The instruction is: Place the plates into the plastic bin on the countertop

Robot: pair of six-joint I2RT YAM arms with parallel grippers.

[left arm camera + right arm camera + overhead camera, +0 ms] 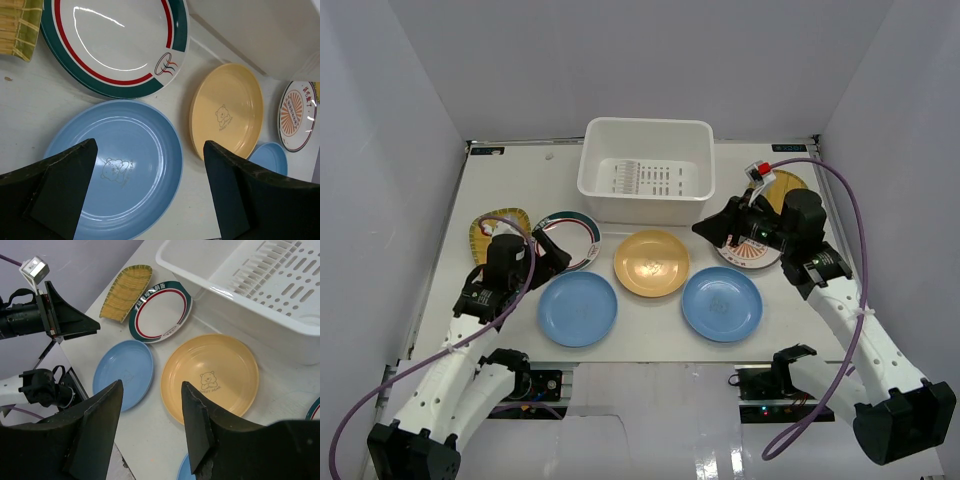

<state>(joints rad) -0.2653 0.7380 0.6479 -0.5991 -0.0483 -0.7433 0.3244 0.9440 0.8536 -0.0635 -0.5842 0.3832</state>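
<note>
left gripper (150,150) hovering wide open, gripping nothing, over blue plate (117,167). right gripper (151,386) hovering part open, gripping nothing, near bin (260,287). plates (651,262) lying on countertop (650,345) outside bin.

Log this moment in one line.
plastic bin: empty | left gripper: open, facing blue plate | right gripper: open, empty
</note>
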